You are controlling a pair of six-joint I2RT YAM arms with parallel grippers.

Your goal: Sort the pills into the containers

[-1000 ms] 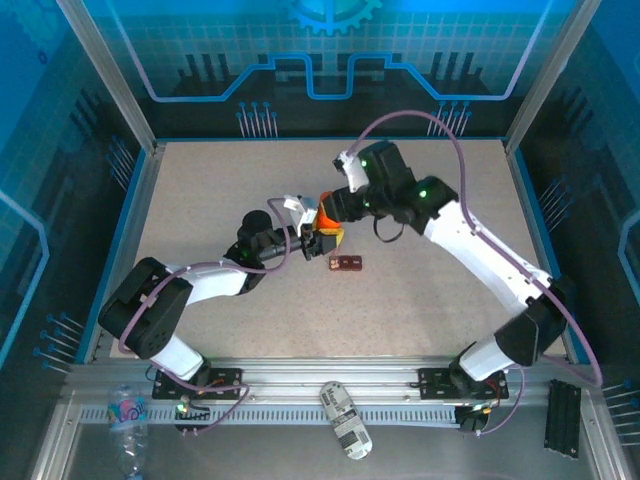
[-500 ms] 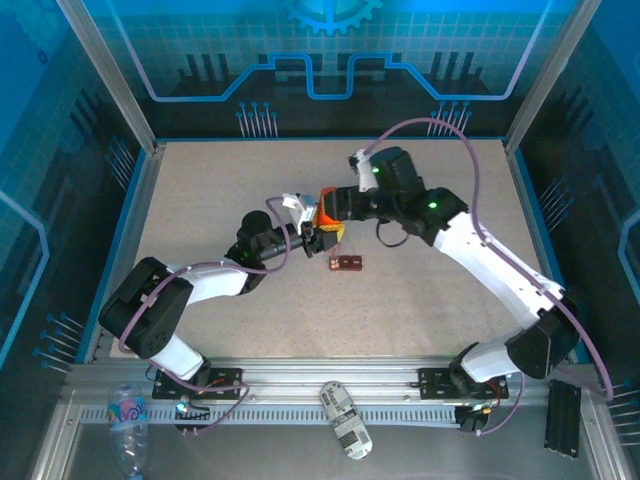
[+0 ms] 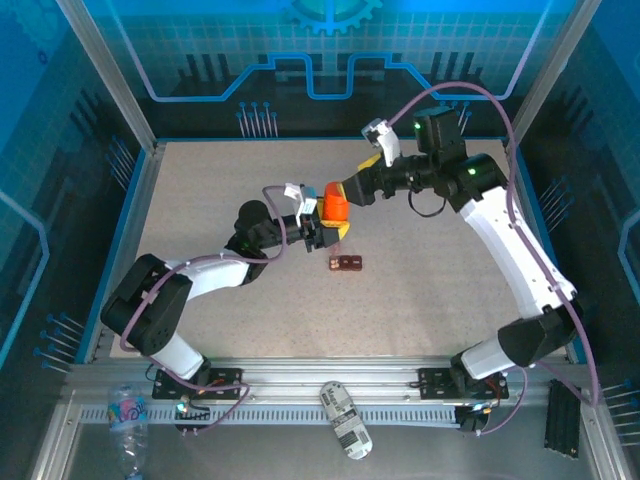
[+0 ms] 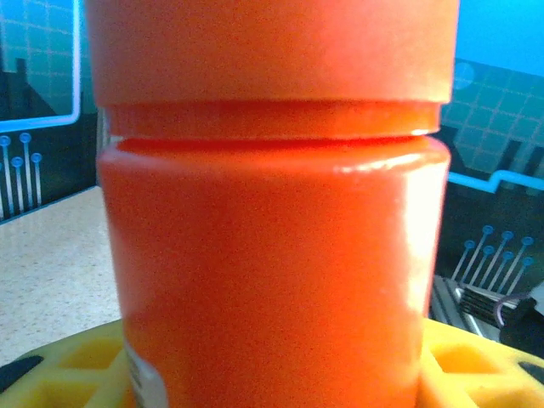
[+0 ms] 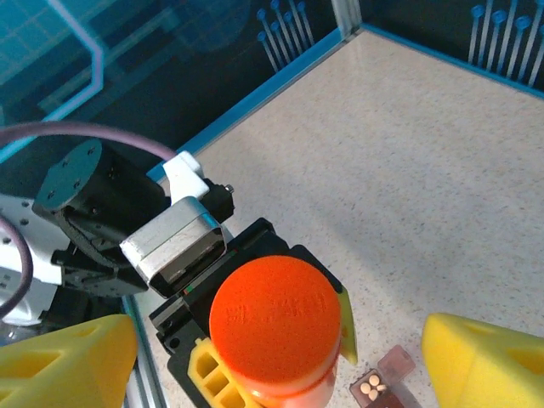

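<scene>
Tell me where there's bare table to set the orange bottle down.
Bare table lies far-left, between the left arm and back wall, and near, below the maroon box. Crowded mid-table: left gripper holding the orange bottle, open right gripper beside it.

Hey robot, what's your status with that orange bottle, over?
Left gripper shut on orange bottle, cap on. Right gripper open, facing cap, not touching. Container on table, pills in one cell. No obstruction seen.

Speckled beige tabletop [image 3: 200,190] ringed by blue circuit-patterned walls [image 3: 330,50].
</scene>
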